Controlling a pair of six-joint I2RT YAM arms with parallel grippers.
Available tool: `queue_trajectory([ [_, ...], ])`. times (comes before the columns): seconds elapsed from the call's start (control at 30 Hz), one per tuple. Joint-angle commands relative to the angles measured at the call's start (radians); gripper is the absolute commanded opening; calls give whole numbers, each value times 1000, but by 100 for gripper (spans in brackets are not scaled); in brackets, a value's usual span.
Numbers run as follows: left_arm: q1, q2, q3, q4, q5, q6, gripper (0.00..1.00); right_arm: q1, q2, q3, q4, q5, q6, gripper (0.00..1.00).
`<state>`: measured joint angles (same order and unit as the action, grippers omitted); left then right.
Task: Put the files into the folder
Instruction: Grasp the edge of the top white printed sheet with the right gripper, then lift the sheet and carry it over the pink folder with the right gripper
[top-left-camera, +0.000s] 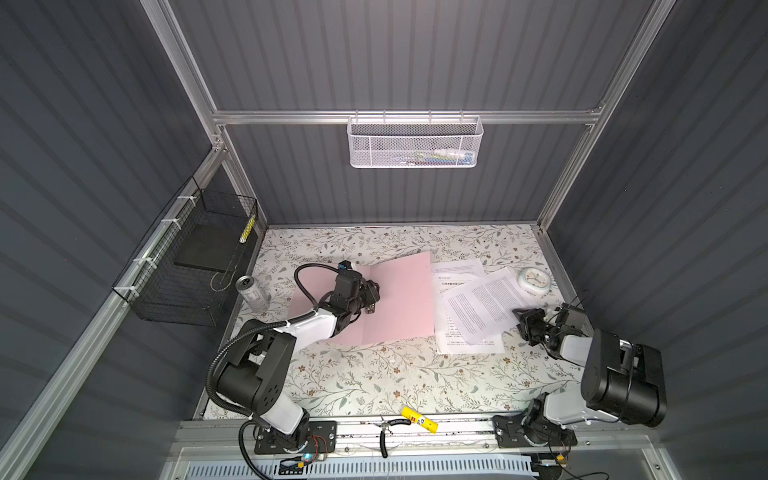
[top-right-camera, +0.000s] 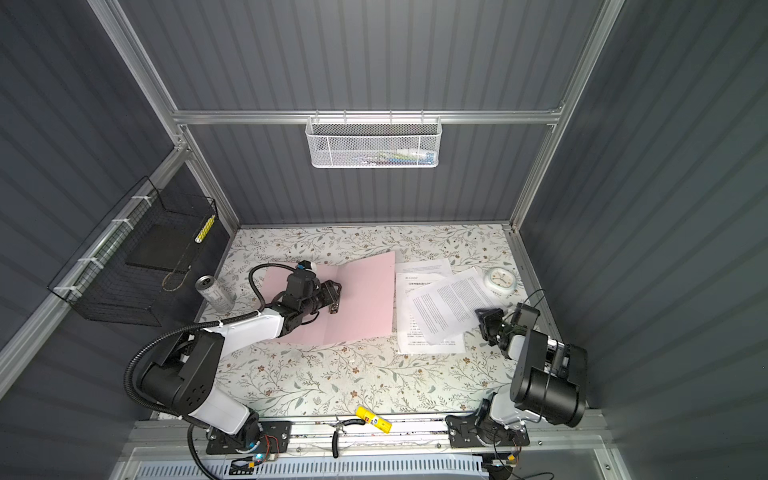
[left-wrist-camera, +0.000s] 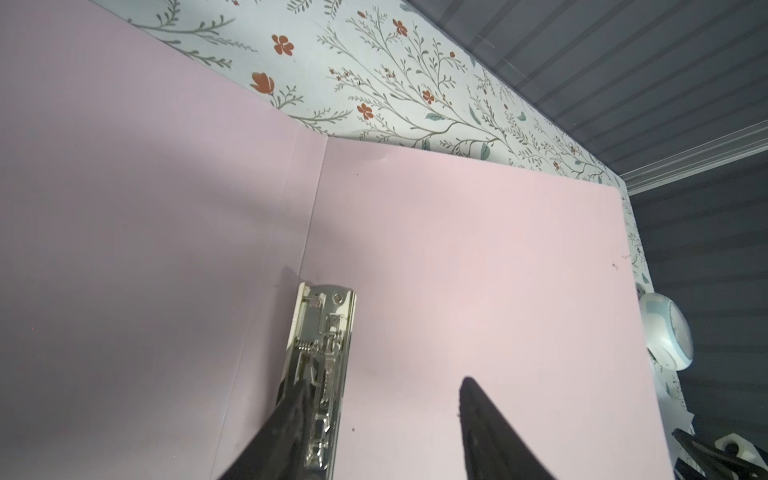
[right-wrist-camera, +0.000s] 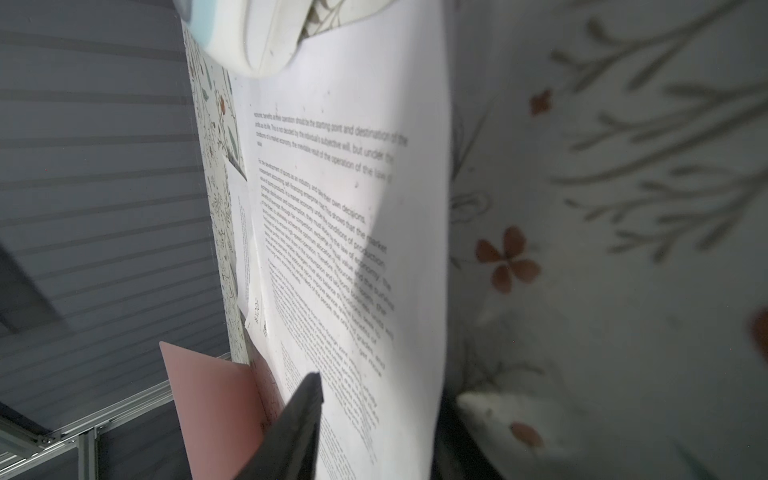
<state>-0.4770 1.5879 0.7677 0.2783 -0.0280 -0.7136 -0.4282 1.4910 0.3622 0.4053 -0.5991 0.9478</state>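
1. Left gripper (top-left-camera: 370, 298) hovers over the open folder (top-left-camera: 403, 299), near its fold. Jaws partly apart, nothing held.
2. Left wrist view: one finger (left-wrist-camera: 286, 424) is over the metal clip (left-wrist-camera: 326, 332). The other finger (left-wrist-camera: 490, 428) is over bare pink, clear of the clip.
3. Folder lies open mid-table (top-left-camera: 374, 374), inside faces up, clip just beside the fold. Its far right corner lifts slightly.
4. Files (top-left-camera: 457, 282) are fanned sheets on the table, just right of the folder's right edge and all outside it.
5. Right gripper (top-left-camera: 524, 318) is at the near right corner of the top sheet (top-left-camera: 482, 303), in both top views.
6. Right wrist view: one finger (right-wrist-camera: 303, 407) is over the top sheet and the other is under its edge. Jaws are partly apart, with a gap wider than the paper, so no pinch shows. The sheet's edge bows up off the table there.
7. Clock (top-left-camera: 534, 280) sits just beside the top sheet's far corner.
8. Can (top-left-camera: 253, 293) lies at the table's left edge, apart from the folder.
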Motion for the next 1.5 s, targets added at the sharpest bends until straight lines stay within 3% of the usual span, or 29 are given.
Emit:
queue_trajectory([
  [0.0, -4, 12, 21, 18, 17, 7, 58, 9, 60, -37, -2, 24, 42, 33],
  [0.17, -4, 5, 27, 9, 14, 9, 58, 11, 72, -45, 36, 19, 53, 15],
  [0.23, -4, -2, 27, 4, 11, 8, 58, 12, 62, -42, 28, 21, 48, 0],
  [0.4, -3, -32, 31, -25, -3, 15, 58, 26, -7, -21, -35, 36, 30, 0],
  [0.53, -3, -97, 39, -82, -33, 41, 58, 92, -165, 71, -228, 95, -33, 0],
  [0.73, -2, -217, 47, -188, -101, 93, 59, 270, -422, 338, -579, 364, -211, 0],
  [0.87, 5, -287, 23, -229, -165, 95, 59, 363, -489, 483, -649, 490, -329, 0],
  [0.97, 19, -323, 13, -258, -176, 107, 59, 412, -478, 594, -670, 519, -375, 0],
  [1.13, 23, -365, 28, -325, -230, 122, 59, 512, -394, 727, -618, 446, -374, 0],
  [1.3, 23, -445, 14, -371, -334, 163, 59, 690, -236, 902, -574, 398, -374, 0],
  [1.47, 23, -546, -1, -431, -424, 200, 59, 915, -115, 1093, -550, 454, -497, 0],
])
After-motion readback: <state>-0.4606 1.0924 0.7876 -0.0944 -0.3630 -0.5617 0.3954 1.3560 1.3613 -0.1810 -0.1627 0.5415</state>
